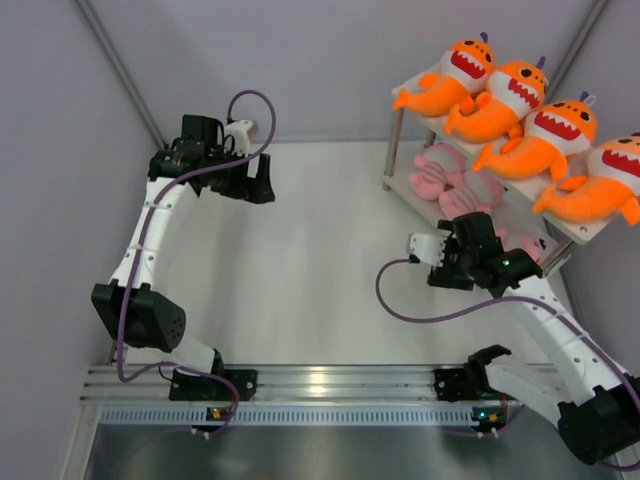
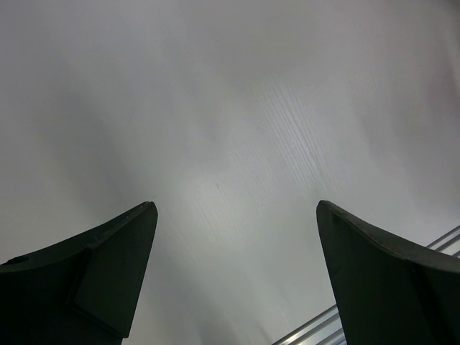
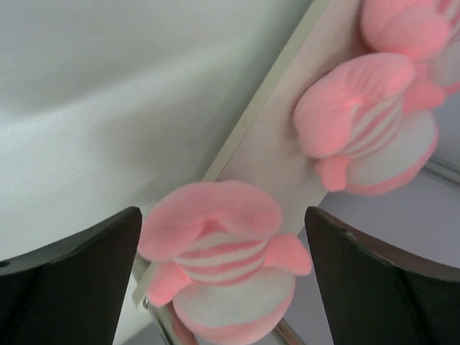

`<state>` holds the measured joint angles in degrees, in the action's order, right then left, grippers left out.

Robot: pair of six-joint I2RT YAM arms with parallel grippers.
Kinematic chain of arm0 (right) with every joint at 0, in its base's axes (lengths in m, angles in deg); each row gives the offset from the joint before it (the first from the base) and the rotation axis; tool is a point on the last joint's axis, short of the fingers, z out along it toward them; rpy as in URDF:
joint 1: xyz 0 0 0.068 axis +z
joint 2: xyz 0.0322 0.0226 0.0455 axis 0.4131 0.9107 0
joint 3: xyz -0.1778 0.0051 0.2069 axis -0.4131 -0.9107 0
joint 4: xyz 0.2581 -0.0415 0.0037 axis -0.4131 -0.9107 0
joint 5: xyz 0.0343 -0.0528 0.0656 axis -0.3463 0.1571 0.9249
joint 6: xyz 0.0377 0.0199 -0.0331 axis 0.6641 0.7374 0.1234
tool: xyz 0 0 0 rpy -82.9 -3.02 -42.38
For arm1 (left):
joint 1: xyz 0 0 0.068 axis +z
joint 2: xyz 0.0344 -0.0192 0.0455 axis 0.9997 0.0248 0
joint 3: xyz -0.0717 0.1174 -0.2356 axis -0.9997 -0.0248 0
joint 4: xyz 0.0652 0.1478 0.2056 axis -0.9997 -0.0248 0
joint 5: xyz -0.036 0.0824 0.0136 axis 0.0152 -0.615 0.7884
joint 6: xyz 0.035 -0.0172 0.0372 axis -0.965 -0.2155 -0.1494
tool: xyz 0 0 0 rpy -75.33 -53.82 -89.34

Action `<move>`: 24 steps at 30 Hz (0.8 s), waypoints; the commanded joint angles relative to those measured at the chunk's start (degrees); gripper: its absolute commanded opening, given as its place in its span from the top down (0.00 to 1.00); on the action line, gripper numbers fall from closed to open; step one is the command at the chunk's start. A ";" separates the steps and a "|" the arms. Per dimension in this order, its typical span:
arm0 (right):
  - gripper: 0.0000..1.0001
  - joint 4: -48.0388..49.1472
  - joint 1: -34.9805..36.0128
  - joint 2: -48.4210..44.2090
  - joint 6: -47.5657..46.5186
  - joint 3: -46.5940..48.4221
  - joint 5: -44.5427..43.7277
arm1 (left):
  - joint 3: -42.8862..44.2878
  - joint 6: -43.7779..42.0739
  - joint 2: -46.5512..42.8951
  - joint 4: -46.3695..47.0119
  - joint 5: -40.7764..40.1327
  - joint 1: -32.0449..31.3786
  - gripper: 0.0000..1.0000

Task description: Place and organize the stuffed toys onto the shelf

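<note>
White tabletop [image 1: 300,280], bare under the left claw [image 1: 258,182] at upper left of the overhead view. Its jaws are spread wide with nothing between them, elbow bent, well apart from the toys.

Right claw [image 3: 223,215], lower right: jaws wide, straddling a pink striped plush [image 3: 230,287] but not gripping it. The plush sits on the shelf [image 1: 572,232], at the near end of its lower board [image 3: 280,144], with a second pink plush [image 3: 374,122] next along. The forearm reaches up-frame and the claw is low, at lower-board height.

Four orange sharks [image 1: 545,135] line the shelf's top, upper right.

Judgement: grasping step, still approaching. Move in and close the jaws on the plush so that neither pad drags the toy off the board edge.
</note>
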<state>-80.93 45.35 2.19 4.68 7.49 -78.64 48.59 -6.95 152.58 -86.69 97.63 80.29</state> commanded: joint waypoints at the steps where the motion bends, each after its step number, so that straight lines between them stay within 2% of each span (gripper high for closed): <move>1: 0.05 4.94 2.16 1.76 15.90 6.49 4.23 | -0.02 -0.70 -1.34 0.39 1.51 0.03 0.02; 3: 0.09 10.21 2.69 4.48 23.39 9.30 1.36 | -0.20 -0.61 -1.43 0.39 1.69 0.03 0.02; 4: 0.16 11.45 2.78 5.54 32.30 10.35 -0.41 | -0.20 -0.61 -1.60 0.39 1.69 0.03 0.02; 5: 0.20 11.81 2.78 8.07 36.66 12.89 -1.99 | -0.20 -0.70 -1.78 0.31 1.69 0.03 0.02; 6: 0.29 11.20 2.78 9.31 44.10 14.04 -4.27 | -0.29 -0.78 -1.95 0.39 1.51 0.03 0.02; 8: 0.34 10.76 2.96 11.51 49.77 14.67 -5.69 | -0.20 -0.96 -2.04 0.39 1.69 0.03 0.02; 13: 0.30 15.24 5.59 11.52 63.05 8.35 -24.47 | -0.02 -0.96 -1.95 0.31 1.95 0.03 0.02; 15: 0.29 14.10 5.51 12.05 69.88 8.25 -33.76 | -0.11 -0.87 -1.87 0.39 2.12 0.03 0.02; 18: 0.28 9.19 5.42 14.07 75.62 9.31 -43.19 | -0.11 -1.05 -2.22 0.39 2.39 0.03 0.02; 21: 0.27 7.33 5.42 15.13 77.91 9.57 -45.25 | -0.11 -0.96 -2.39 0.31 2.91 0.03 0.02; 24: 0.27 7.24 4.89 16.53 78.36 9.22 -43.33 | -0.03 -1.05 -2.48 0.39 3.18 0.03 0.02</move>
<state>-72.40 50.46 17.95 77.85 15.69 -117.63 48.48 -7.17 152.56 -86.74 99.16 80.29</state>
